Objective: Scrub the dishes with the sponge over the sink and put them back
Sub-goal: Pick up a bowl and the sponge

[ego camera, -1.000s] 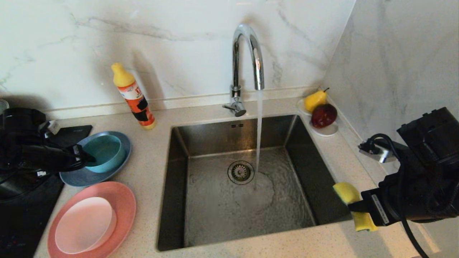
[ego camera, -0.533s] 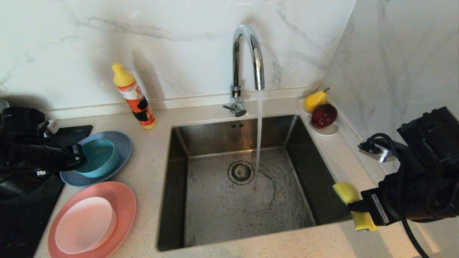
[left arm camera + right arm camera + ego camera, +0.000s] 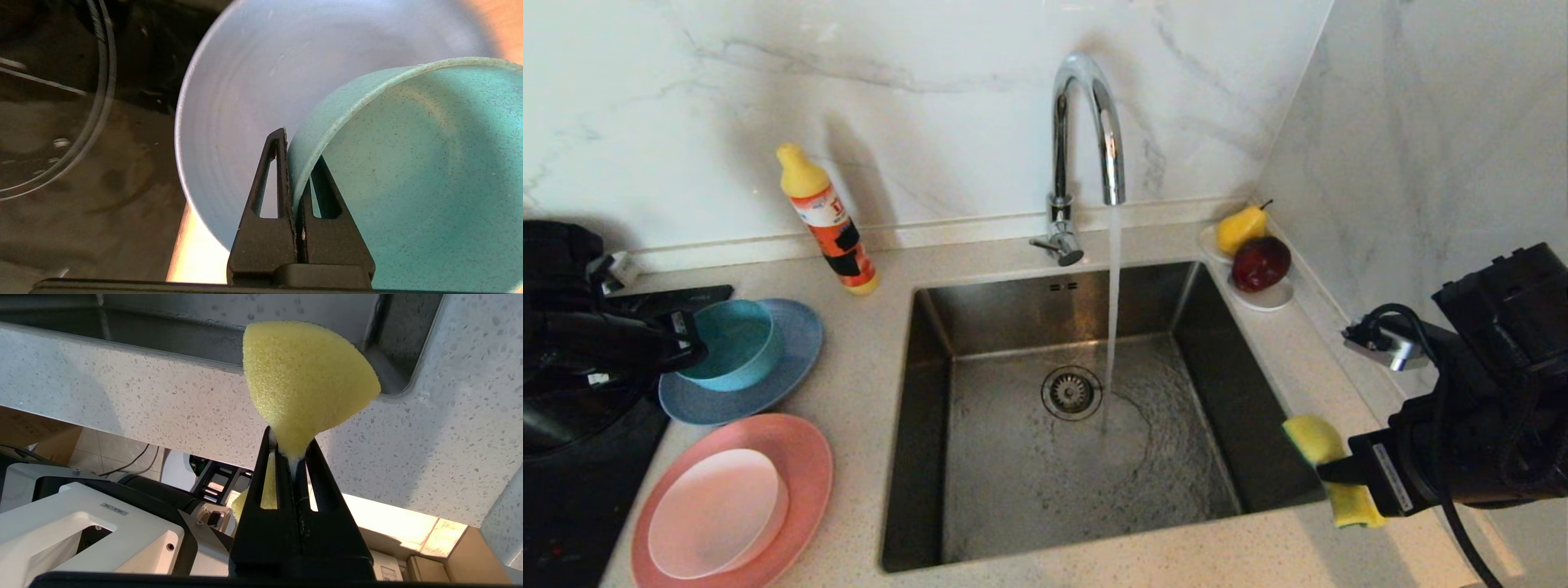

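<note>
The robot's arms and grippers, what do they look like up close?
Both arms are bulky matte black. The right arm carries a looping black cable, a small silver-grey connector block and a white label strip near the wrist. Each gripper, left gripper and right gripper, has two slim black wedge-shaped fingers with slotted cut-outs.

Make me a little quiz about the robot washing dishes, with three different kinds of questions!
1. True or false: water runs from the faucet into the sink.
2. What does the right gripper hold? A sponge, B pear, C bottle.
3. Fill in: the left gripper pinches the rim of the teal ____.

Key: 1 true. 2 A. 3 bowl, tilted above the grey-blue plate.
</note>
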Available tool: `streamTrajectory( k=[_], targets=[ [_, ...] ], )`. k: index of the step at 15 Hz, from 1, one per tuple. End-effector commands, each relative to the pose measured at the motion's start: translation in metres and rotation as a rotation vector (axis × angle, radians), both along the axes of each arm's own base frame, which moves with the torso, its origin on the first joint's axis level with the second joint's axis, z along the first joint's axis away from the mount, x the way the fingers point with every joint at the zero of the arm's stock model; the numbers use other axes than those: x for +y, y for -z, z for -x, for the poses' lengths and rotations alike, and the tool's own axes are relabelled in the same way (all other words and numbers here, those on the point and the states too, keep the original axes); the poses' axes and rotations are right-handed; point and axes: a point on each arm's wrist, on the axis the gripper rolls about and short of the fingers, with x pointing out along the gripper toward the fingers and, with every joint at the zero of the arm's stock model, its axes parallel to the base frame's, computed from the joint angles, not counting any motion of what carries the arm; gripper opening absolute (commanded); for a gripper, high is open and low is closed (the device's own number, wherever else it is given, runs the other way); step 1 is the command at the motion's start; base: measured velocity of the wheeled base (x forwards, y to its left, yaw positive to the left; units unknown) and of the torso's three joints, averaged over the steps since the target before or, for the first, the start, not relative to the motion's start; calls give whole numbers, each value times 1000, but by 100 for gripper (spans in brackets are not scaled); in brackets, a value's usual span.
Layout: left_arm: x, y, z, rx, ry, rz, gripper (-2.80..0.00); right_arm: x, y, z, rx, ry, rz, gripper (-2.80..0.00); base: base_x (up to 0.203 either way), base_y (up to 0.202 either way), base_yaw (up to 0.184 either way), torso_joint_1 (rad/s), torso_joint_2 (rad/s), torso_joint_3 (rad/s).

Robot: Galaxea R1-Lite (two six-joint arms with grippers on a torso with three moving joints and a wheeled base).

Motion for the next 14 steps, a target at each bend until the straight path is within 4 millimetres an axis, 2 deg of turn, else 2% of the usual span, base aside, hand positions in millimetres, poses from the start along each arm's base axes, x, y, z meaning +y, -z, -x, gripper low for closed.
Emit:
streamTrajectory(
  k=[1,5,7,10,12,14],
  targets=[
    [-7,-46,18,-85,-4,-28,-280,0,-1,2,-3,-2,-2,-280,0,0,0,0,0,0],
    [-31,-116,73,-234,0,-73,-280,-1,-1,4,-1,-2,-4,-280,0,0,0,0,0,0],
    [-48,-140,106,-301,26,-84,-280,-1,-2,5,-2,-3,-4,-280,0,0,0,0,0,0],
    [-81,-168,152,-393,180,-45,-280,-2,-4,8,-13,-3,-7,-280,0,0,0,0,0,0],
    [-101,-184,164,-431,282,-27,-280,-3,-5,8,-14,2,-7,-280,0,0,0,0,0,0],
    [-116,-187,161,-423,370,-1,-280,-3,-5,7,-18,1,-10,-280,0,0,0,0,0,0]
  ],
)
